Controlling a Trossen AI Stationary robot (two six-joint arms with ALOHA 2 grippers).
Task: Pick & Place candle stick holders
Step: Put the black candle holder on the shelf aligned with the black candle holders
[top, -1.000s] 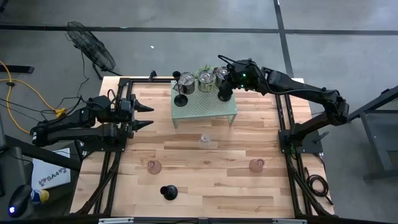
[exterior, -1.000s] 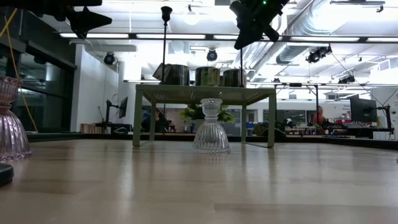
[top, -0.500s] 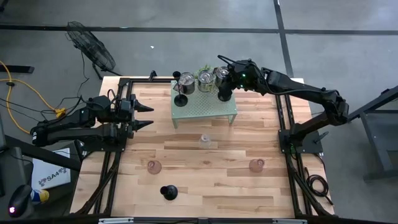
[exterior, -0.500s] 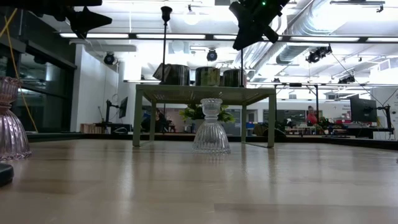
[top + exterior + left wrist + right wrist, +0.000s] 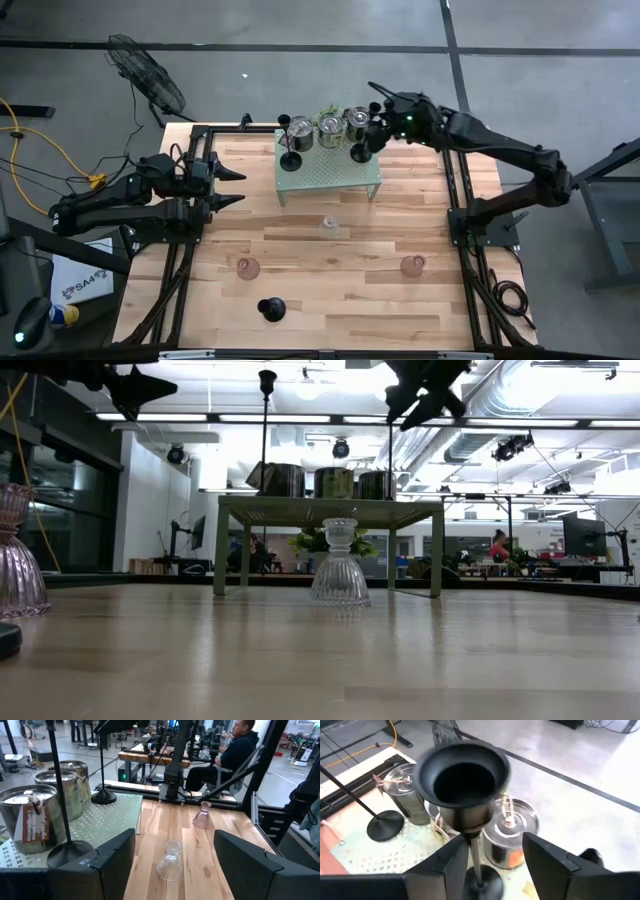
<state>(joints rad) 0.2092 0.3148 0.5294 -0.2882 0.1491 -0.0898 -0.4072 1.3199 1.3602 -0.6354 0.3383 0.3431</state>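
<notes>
Two black slim-stemmed candle stick holders with round bases stand on the pale green perforated metal rack: black holder one at its left edge, black holder two near its right rear corner, just beside the three shiny silver cups lined along the back edge. Right gripper hangs over black holder two, jaws released, stem standing free between them, cup top clear in the wrist view. Left gripper waits off the rack's left side, jaws parted, empty. Open table front of rack: clear glass holder mid-table, two pink glass holders well apart, a black round holder near the front edge.
</notes>
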